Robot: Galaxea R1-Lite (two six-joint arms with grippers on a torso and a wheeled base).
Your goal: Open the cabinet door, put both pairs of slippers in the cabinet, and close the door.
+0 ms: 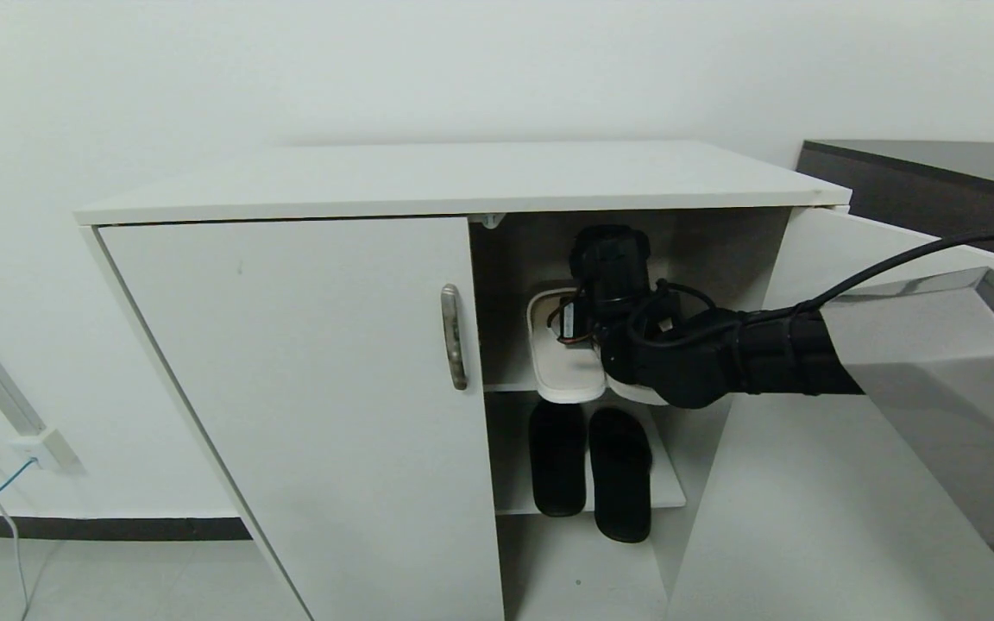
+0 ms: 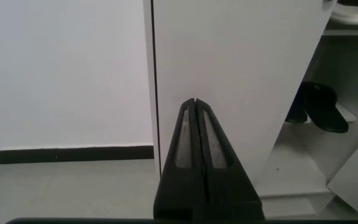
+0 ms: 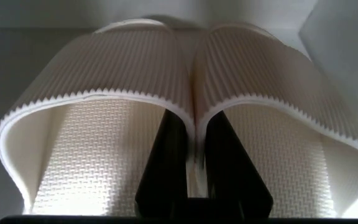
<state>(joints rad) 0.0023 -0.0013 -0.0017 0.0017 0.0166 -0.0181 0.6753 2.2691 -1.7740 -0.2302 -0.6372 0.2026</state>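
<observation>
1. The white cabinet (image 1: 462,177) stands against the wall. The right pincer (image 3: 194,134) is deep inside its right half, and the left pincer (image 2: 194,102) is outside, in front of its left half.
2. The right door (image 1: 773,517) is swung wide open. It stands on the outer side of the right arm (image 1: 747,354), which passes just beside its inner face and carries the pincer into the cabinet.
3. The left door (image 1: 290,388) is closed. The left pincer points at its flat face, near it but apart from it.
4. The upper shelf (image 1: 506,379) lies under the right pincer. The lower shelf (image 1: 670,492) is one level below it.
5. The white slippers (image 1: 562,371) lie side by side on the upper shelf, with the toes pointing away from the pincer toward the back of the cabinet. Their heel ends reach a little over the front edge of the shelf. The right pincer is clamped on them: one finger goes into each slipper, and the inner sides of the two straps are pressed together between the fingers.
6. The black slippers (image 1: 588,470) lie side by side on the lower shelf, straight under the right pincer and apart from it. Seen from the left pincer, they are off to the side, past the edge of the closed door.
7. The left pincer has its two fingers pressed together, tip to tip.
8. The handle (image 1: 454,336), an upright metal bar, sits at the edge of the left door. It is beside the right pincer at about the same height, apart from it.
</observation>
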